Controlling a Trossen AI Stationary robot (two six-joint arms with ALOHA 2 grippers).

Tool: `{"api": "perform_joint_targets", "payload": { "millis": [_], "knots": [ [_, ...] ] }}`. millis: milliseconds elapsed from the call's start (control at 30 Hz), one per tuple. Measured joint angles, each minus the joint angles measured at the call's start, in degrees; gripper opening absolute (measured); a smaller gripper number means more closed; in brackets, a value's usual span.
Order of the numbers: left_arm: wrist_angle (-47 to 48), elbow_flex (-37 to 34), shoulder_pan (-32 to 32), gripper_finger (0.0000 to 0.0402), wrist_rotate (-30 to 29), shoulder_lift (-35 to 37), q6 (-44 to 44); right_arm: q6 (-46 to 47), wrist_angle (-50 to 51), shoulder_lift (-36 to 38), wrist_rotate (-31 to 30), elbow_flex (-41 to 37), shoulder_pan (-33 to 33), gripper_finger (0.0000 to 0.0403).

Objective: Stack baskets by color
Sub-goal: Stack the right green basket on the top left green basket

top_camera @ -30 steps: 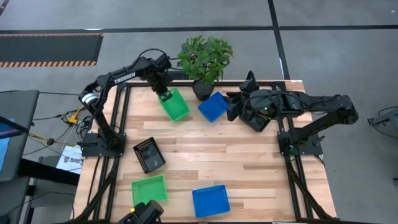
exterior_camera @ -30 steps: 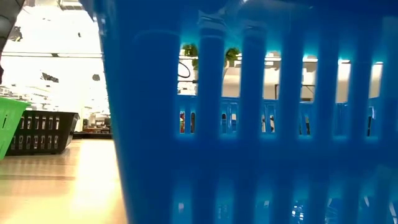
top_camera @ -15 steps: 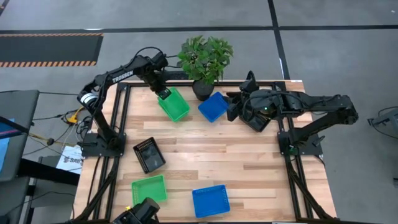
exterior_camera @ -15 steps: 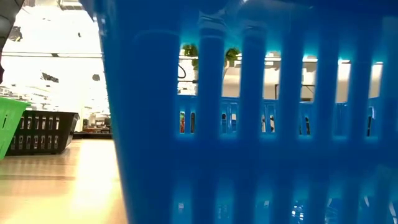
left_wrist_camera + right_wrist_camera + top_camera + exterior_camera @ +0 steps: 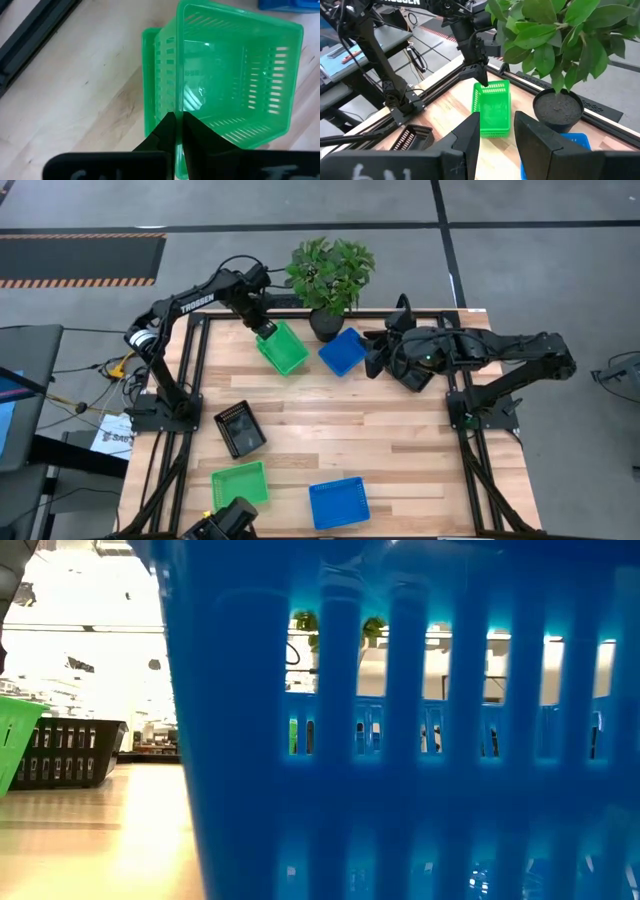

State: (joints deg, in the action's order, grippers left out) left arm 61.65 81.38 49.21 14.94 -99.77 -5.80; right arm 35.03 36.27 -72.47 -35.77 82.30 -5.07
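Resting at the far left of the pale wooden plank table (image 5: 400, 450), a bright green perforated plastic basket (image 5: 281, 348) has its near wall pinched between the closed fingers of the left gripper (image 5: 263, 329); the left wrist view suggests two green baskets nested together. Just beside it lies a blue mesh basket (image 5: 342, 352), with the right gripper (image 5: 372, 352) high above the table, fingers parted. A black slotted basket (image 5: 240, 429), another green basket (image 5: 239, 484) and another blue basket (image 5: 338, 502) sit nearer. A leafy potted plant (image 5: 330, 275) stands at the far edge, grey floor beyond.
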Motion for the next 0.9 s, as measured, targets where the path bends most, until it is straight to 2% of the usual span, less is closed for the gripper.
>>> {"api": "perform_joint_targets", "payload": {
  "millis": [400,567,900],
  "knots": [
    [0.27,0.00,0.00,0.0002,0.14,0.00,5.43,-0.11,0.00,0.00,-0.04,0.00,-0.56,0.0141],
    [0.35,0.00,0.00,0.0025,2.88,0.00,5.68,-0.09,0.00,0.00,-0.04,0.00,-0.56,0.0141],
    [0.31,0.00,-0.07,0.0082,2.38,0.00,6.10,0.07,0.00,0.00,-0.04,0.00,-0.56,0.0141]
  ]
}}
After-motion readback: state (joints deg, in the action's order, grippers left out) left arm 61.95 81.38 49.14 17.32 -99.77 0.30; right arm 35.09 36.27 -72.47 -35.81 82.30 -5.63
